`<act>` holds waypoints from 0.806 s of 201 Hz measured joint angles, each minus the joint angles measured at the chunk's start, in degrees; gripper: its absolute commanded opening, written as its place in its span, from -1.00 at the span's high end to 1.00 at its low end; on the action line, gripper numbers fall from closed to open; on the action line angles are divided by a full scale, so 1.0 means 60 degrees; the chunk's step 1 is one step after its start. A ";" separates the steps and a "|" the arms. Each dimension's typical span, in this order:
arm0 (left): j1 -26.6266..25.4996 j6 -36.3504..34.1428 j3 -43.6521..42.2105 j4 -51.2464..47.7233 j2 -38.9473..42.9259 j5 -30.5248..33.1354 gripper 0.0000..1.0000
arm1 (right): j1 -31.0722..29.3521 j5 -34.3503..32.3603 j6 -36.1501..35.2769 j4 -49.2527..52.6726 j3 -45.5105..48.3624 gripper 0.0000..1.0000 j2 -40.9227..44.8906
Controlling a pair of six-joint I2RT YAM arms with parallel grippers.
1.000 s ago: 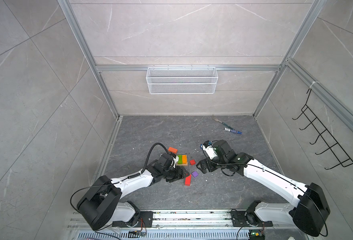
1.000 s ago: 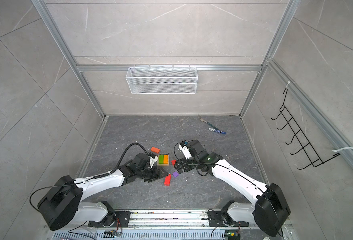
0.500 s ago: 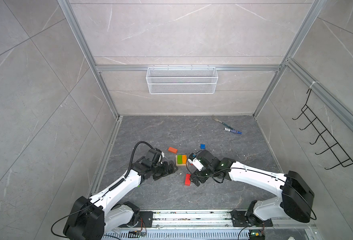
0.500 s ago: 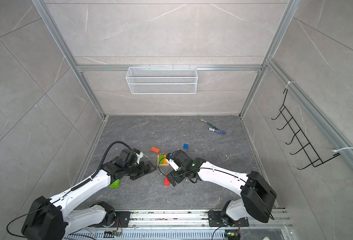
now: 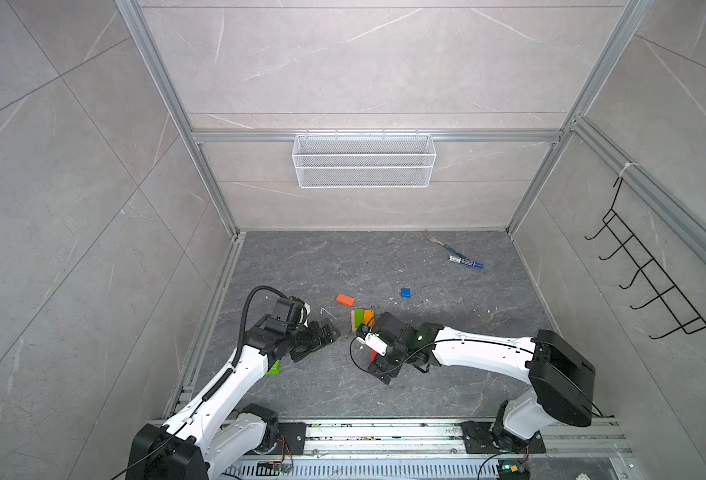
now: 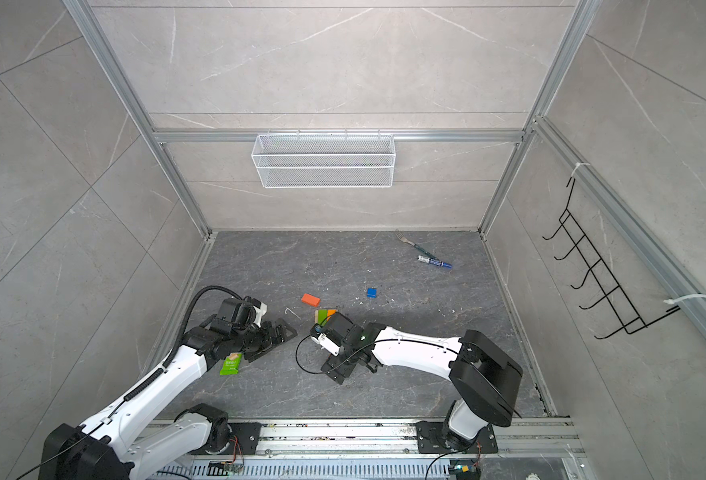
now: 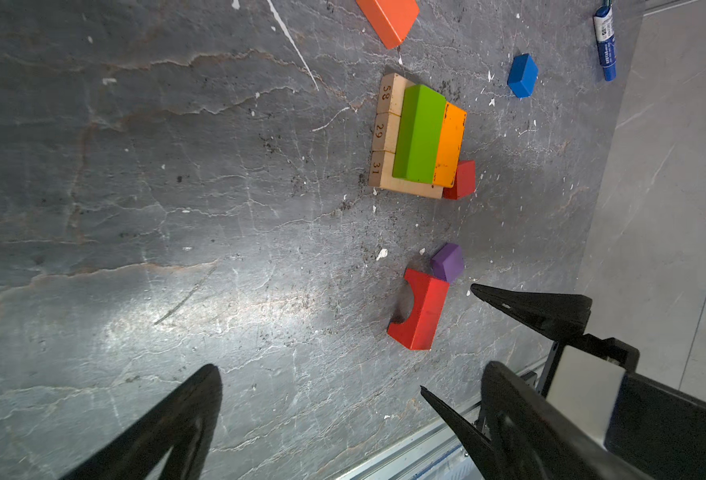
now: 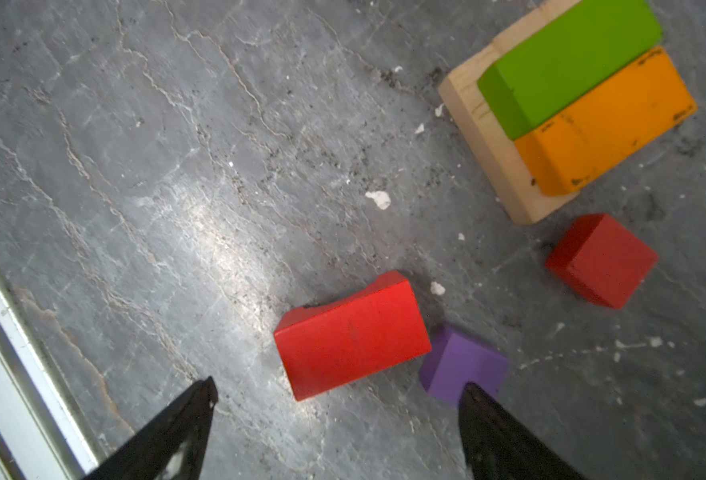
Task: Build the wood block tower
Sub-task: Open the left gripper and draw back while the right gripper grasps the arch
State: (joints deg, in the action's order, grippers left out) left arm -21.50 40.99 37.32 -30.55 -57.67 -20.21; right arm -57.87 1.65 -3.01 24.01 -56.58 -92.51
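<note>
since only two layers of the tower (image 5: 361, 319) are seen in both top views, near the middle of the floor, a further layer is judged to be the step in hand. the left gripper (image 5: 327, 332) is held open and empty, apart from the blocks, while the right gripper (image 5: 378, 371) is held low just in front of the tower. an orange block (image 5: 345, 299) and a blue cube (image 5: 405, 292) are seen loose beyond it.

in the left wrist view, the tower is made out as a tan base (image 7: 384, 124) with a green bar (image 7: 420, 133) and an orange bar (image 7: 451, 145) laid on it. a red cube (image 7: 461, 179) is found just beside the base. the red arch (image 7: 420, 309) is found nearer, with the purple cube (image 7: 447, 262) touching one end, or all but.

in the right wrist view, the right gripper's jaws are shown spread wide with nothing held, and the arch is framed between them along its length. one fingertip (image 8: 492, 424) is placed in front of the purple cube. it is judged that the cube would be caught with the arch if the jaws were closed so. the wrist is better turned, so that the arch is gripped across its shorter width, centred, and lifted level.
</note>
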 measured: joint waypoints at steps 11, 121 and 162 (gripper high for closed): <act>0.0033 -0.0025 -0.0004 -0.0066 0.0066 -0.0015 -0.99 | -0.0018 -0.0004 -0.0127 -0.0018 -0.0120 -0.72 -0.0138; 0.0109 -0.0117 -0.0022 -0.0208 0.0401 -0.0197 -0.99 | -0.0025 -0.0127 -0.0729 -0.0080 -0.0499 -0.45 -0.1249; 0.0113 -0.0124 -0.0029 -0.0215 0.0401 -0.0219 -0.99 | -0.0025 -0.0186 -0.0783 -0.0080 -0.0641 -0.17 -0.1308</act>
State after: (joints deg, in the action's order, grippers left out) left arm -20.82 40.25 37.15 -31.83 -55.27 -21.52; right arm -58.02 0.54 -7.70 23.53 -60.42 -100.36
